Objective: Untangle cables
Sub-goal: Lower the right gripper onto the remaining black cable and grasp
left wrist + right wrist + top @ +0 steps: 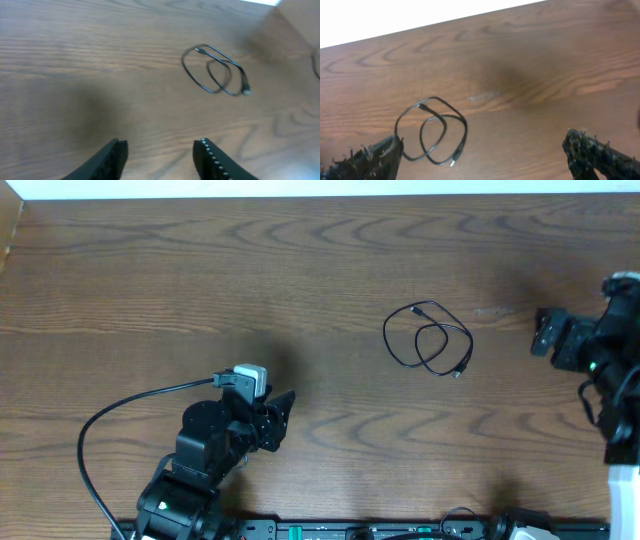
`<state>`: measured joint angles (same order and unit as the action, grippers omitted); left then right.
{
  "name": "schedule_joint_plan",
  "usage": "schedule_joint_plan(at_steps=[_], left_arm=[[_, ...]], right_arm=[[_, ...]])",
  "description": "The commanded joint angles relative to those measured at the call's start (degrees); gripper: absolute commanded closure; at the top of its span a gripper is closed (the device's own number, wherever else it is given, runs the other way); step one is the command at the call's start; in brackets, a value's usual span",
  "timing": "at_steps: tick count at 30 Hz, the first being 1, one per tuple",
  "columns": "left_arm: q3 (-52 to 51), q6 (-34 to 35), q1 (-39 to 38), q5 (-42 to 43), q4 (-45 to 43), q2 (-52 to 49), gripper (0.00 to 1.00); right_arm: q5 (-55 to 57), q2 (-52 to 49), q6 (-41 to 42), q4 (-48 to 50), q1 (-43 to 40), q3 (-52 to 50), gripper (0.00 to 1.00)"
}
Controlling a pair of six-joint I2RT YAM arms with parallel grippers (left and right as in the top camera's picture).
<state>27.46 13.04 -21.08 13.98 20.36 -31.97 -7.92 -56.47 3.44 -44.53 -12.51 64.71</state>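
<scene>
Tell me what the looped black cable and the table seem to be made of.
The black cable seems to have a rubber or plastic jacket, matte: it lies in soft loops. Its end plug looks pale, perhaps metal, but is too small to judge. The table shows brown wood grain; solid wood or laminate, I cannot tell.

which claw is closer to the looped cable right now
Right. The right claw is level with the looped cable, a short gap away. The left claw is farther off, diagonally toward the robot's base.
</scene>
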Motion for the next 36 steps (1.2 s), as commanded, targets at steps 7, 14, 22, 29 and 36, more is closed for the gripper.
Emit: schedule_joint_plan(at_steps=[7,14,22,29,36], left_arm=[[0.5,-0.8,0.2,-11.7,-0.3,0.4,0.45],[0.5,-0.8,0.2,-11.7,-0.2,0.4,0.45],[0.5,-0.8,0.2,-11.7,0.4,0.4,0.45],[0.5,-1.2,0.2,-11.6,3.5,0.3,0.28],[0.5,-3.4,0.2,-11.6,5.3,0.3,0.26]], right_arm=[[-24.8,-2.7,-12.5,4.9,0.3,-11.0,0.01],[-34.6,-8.0,-19.4,5.1,0.7,-11.1,0.01],[-26.4,-16.6,-15.7,4.5,4.9,-11.1,0.01],[-6.4,-23.0,-5.1,6.8,13.1,-10.9,0.01],[11.8,-23.4,6.0,8.3,19.7,-8.9,0.01]])
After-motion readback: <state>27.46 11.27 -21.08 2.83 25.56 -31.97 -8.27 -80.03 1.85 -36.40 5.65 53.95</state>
